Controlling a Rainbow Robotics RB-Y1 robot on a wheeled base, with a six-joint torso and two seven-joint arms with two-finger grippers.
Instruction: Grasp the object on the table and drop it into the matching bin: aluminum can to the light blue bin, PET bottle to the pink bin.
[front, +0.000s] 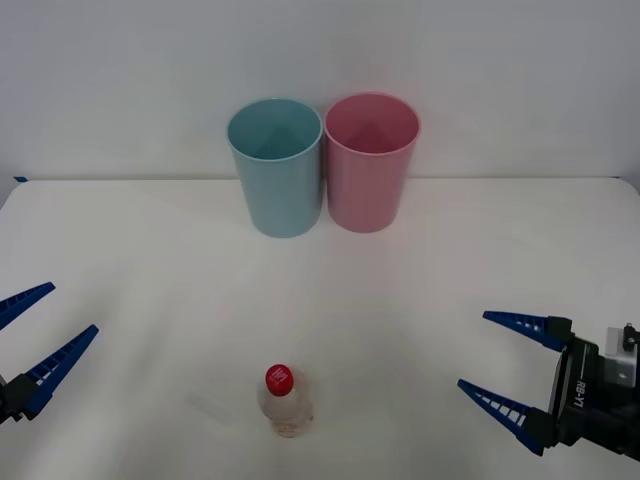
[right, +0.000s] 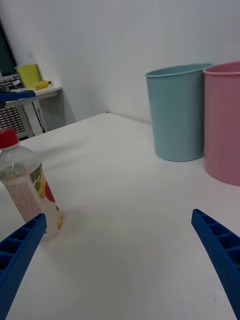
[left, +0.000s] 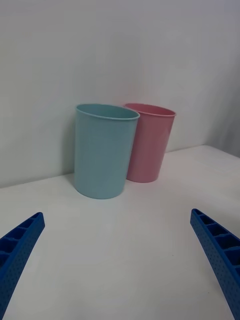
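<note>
PET bottle (front: 283, 400) upright on tabletop (front: 150, 260), between left pincer (front: 30, 335) and right pincer (front: 500, 365), both spread wide, empty.

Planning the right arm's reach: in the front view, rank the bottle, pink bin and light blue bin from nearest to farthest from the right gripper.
From the right gripper:
1. PET bottle, near edge, toward centre.
2. Pink bin, far side.
3. Light blue bin, beside it on the left.

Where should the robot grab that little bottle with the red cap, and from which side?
Probably around the PET bottle's clear body, below the red cap. It stands upright, alone on the table, so a level side approach fits. The right gripper, open, already faces it from the robot's right; the left gripper waits open.
</note>
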